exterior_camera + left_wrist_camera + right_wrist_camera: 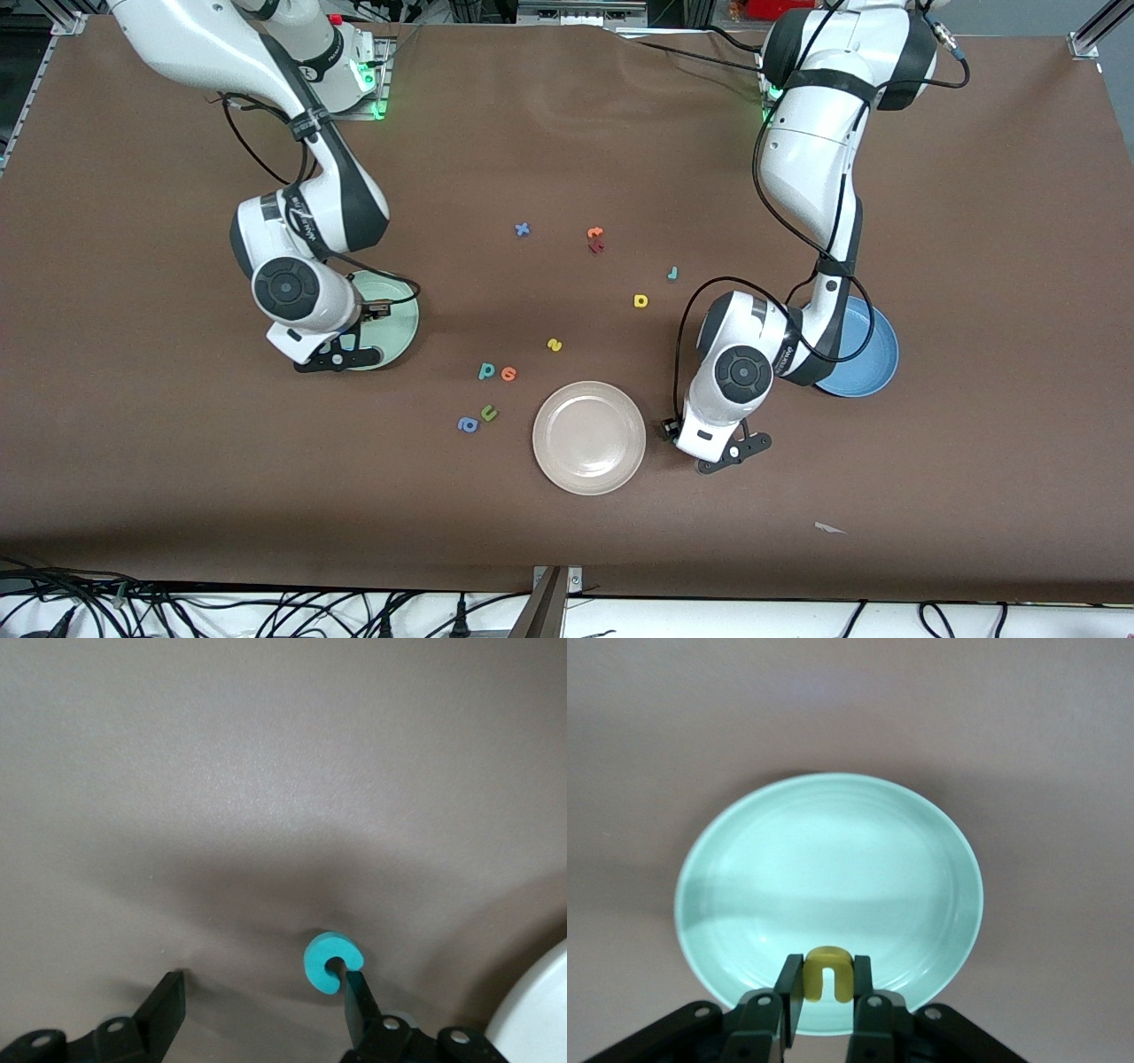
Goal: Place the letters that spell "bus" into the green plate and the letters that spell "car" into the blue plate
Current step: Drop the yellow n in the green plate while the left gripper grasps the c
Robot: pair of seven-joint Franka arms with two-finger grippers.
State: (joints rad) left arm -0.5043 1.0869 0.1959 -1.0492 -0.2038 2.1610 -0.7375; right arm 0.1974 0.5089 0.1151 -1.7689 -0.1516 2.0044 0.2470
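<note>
Right end effector (pixel 826 1010) pinches one yellow u (pixel 827 973) over the green plate (pixel 744 859). Left end effector (pixel 266 1014), fingers spread, is beside one teal c (pixel 321 957) on the counter (pixel 567 549) between the one beige plate (pixel 588 438) and the one blue plate (pixel 873 359).

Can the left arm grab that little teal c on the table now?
Probably yes. The left gripper is open and low over the table, one finger already beside the teal c, nothing between them. It likely needs to shift sideways to straddle it.
</note>
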